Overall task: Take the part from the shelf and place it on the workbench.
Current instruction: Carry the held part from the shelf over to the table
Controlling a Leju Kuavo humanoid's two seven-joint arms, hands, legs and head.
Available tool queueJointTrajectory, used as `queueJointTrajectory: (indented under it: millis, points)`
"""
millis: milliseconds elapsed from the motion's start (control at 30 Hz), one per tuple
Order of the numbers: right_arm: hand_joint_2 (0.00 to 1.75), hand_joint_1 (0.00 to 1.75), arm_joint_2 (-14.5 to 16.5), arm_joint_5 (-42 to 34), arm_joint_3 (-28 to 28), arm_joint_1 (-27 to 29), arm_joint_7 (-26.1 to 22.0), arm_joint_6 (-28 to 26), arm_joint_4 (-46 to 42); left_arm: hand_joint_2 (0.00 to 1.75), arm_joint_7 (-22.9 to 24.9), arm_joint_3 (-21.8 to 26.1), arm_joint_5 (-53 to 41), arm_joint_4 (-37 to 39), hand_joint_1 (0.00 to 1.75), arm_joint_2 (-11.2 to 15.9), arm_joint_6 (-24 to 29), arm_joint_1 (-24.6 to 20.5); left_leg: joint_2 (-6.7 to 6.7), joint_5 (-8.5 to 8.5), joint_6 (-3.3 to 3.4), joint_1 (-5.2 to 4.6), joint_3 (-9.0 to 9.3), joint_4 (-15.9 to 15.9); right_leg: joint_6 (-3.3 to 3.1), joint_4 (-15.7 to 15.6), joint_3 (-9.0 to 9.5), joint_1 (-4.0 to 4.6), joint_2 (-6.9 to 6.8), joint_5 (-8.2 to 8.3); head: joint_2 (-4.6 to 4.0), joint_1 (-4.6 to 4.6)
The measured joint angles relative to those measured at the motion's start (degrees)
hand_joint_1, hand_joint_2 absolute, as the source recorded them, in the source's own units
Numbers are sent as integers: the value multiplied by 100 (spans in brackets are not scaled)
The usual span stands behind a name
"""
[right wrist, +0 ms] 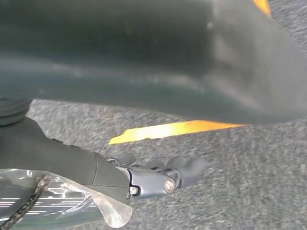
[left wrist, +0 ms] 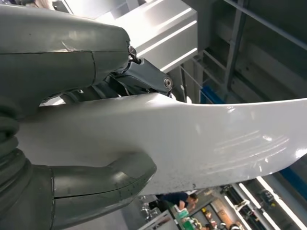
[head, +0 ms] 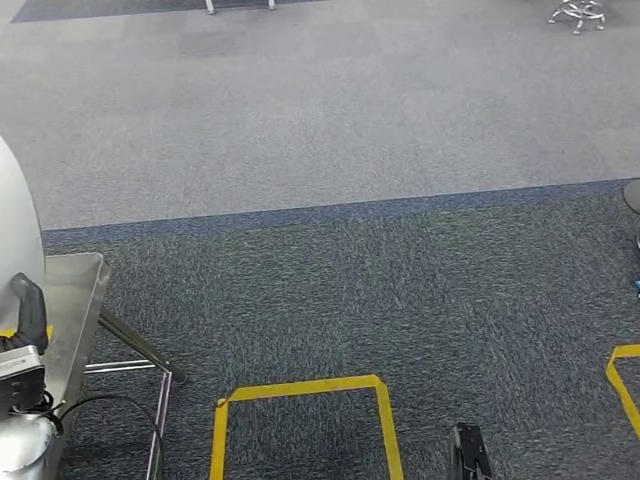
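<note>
The white part (head: 16,225) shows at the head view's left edge, a curved pale shell rising above the left hand (head: 26,320), beside a steel workbench (head: 79,300) on grey carpet with yellow floor tape (head: 302,392). In the left wrist view the part (left wrist: 203,139) is a long white panel, its long axis running away from the wrist — the left hand (left wrist: 90,143) grips it, thumb on one face, fingers (left wrist: 148,79) on the other. In the right wrist view the right hand (right wrist: 108,175) hangs over carpet, fingers (right wrist: 159,179) stretched out; whether it holds anything I cannot tell.

Part (left wrist: 217,139) in left hand (left wrist: 72,96)
</note>
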Motion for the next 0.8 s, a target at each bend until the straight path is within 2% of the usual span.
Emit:
queueJointTrajectory:
  millis: [33, 67, 100, 133, 167, 200, 233, 267, 300, 333, 400, 433, 467, 500, 533, 567, 600, 667, 700, 733, 767, 800]
  points:
    - [0, 0, 1, 16, 21, -4, 3, -7, -1, 175, 11, 2, -15, 0, 175, 4, 4, 6, 15, -1, -32, 7, -15, 6, -22, -8, 4, 2, -62, 13, 0, -2]
    - [0, 0, 3, 31, 45, -13, 6, -14, -5, 175, 23, 9, -28, 0, 175, 10, 9, 8, 119, -39, -59, 0, -38, 54, -48, -25, 18, 1, -123, 24, 0, -8]
    - [0, 0, 4, 46, 68, -19, 6, -20, -9, 175, 33, 17, -33, 0, 175, 18, 16, 6, 280, -139, -82, -9, -104, 207, -80, -45, 35, 0, -193, 30, 0, -16]
    - [0, 0, 6, 62, 87, -17, 6, -26, -12, 175, 39, 28, -28, 0, 175, 25, 24, 8, 467, -292, -100, -16, -219, 472, -110, -58, 51, 4, -270, 29, 0, -25]
    - [0, 0, 7, 78, 105, -5, 4, -35, -14, 175, 38, 45, -10, 0, 175, 35, 30, 22, 598, -470, -117, -19, -378, 825, -133, -59, 60, 17, -346, 17, 0, -31]
    - [0, 0, 8, 96, 121, 13, 2, -44, -14, 175, 33, 65, 16, 0, 175, 47, 33, 51, 653, -633, -131, -14, -551, 1204, -152, -58, 66, 29, -431, 5, 0, -34]
    - [0, 0, 8, 109, 141, 30, 1, -49, -14, 175, 27, 91, 47, 0, 175, 60, 34, 86, 672, -715, -138, -10, -672, 1472, -162, -57, 71, 39, -514, -7, 0, -34]
    - [0, 0, 8, 121, 161, 42, -1, -54, -14, 175, 21, 117, 75, 0, 175, 73, 33, 115, 681, -695, -138, -9, -707, 1557, -168, -56, 78, 49, -597, -19, 0, -35]
    - [0, 0, 9, 129, 181, 47, -1, -57, -14, 175, 14, 139, 90, 0, 175, 86, 33, 132, 699, -572, -129, -11, -635, 1426, -168, -56, 91, 57, -679, -33, 0, -35]
    - [0, 0, 10, 134, 199, 46, -2, -58, -14, 175, 7, 157, 97, 0, 175, 98, 32, 139, 754, -378, -107, -20, -457, 1092, -166, -56, 113, 66, -758, -51, 0, -34]
    - [0, 0, 16, 140, 217, 37, -3, -62, -14, 175, -8, 177, 99, -1, 175, 119, 32, 137, 1005, -118, -37, -81, -67, 349, -144, -54, 158, 93, -903, -94, 0, -34]
    - [0, 0, 20, 142, 220, 34, -3, -64, -14, 175, -15, 181, 99, -2, 175, 127, 32, 136, 1103, -75, -1, -114, 47, 119, -126, -54, 172, 109, -972, -111, 0, -31]
    - [0, 0, 23, 144, 223, 31, -3, -65, -14, 175, -22, 187, 100, -3, 175, 134, 33, 140, 1144, -90, 28, -143, 84, 25, -106, -56, 181, 122, -1040, -125, 0, -31]
    - [0, 0, 30, 149, 232, 24, -2, -66, -14, 175, -26, 199, 105, -5, 175, 144, 33, 148, 1092, -88, 52, -157, 78, -3, -85, -58, 189, 132, -1112, -135, 0, -29]
    - [0, 0, 35, 157, 245, 10, 4, -67, -15, 175, -30, 221, 115, -10, 175, 156, 33, 160, 1023, -75, 77, -141, 79, -19, -57, -59, 187, 129, -1130, -158, 0, -27]
    - [0, 0, 41, 168, 266, -9, 10, -69, -15, 175, -32, 248, 131, -19, 175, 172, 32, 168, 957, -62, 99, -123, 89, -45, -27, -26, 178, 119, -1031, -200, 0, -23]
    - [0, 0, 46, 178, 289, -31, 21, -74, -16, 175, -33, 280, 154, -28, 175, 189, 27, 169, 894, -49, 122, -101, 101, -71, 2, 96, 127, 109, -865, -289, 0, -15]
    - [0, 0, 47, 191, 334, -43, 49, -83, -16, 175, -39, 323, 201, -41, 175, 211, 3, 172, 772, -37, 157, -72, 116, -94, 44, 674, -142, 81, -497, -582, 0, 3]
    - [0, 0, 47, 195, 349, -32, 65, -87, -16, 175, -44, 344, 219, -42, 175, 217, -14, 177, 698, -37, 167, -69, 112, -91, 54, 1065, -342, 72, -429, -737, 0, 8]
    - [0, 0, 47, 198, 362, -16, 76, -88, -16, 175, -50, 364, 229, -42, 175, 220, -31, 190, 618, -37, 173, -68, 111, -87, 64, 1378, -520, 63, -409, -819, 0, 11]
    - [0, 0, 47, 200, 374, -6, 84, -88, -16, 175, -54, 390, 233, -42, 175, 223, -44, 201, 534, -37, 175, -65, 112, -83, 72, 1524, -626, 55, -404, -796, 0, 11]
    - [0, 0, 48, 201, 387, -4, 90, -88, -16, 175, -56, 419, 232, -42, 175, 229, -56, 208, 448, -39, 172, -61, 114, -76, 78, 1462, -635, 45, -397, -666, 0, 12]
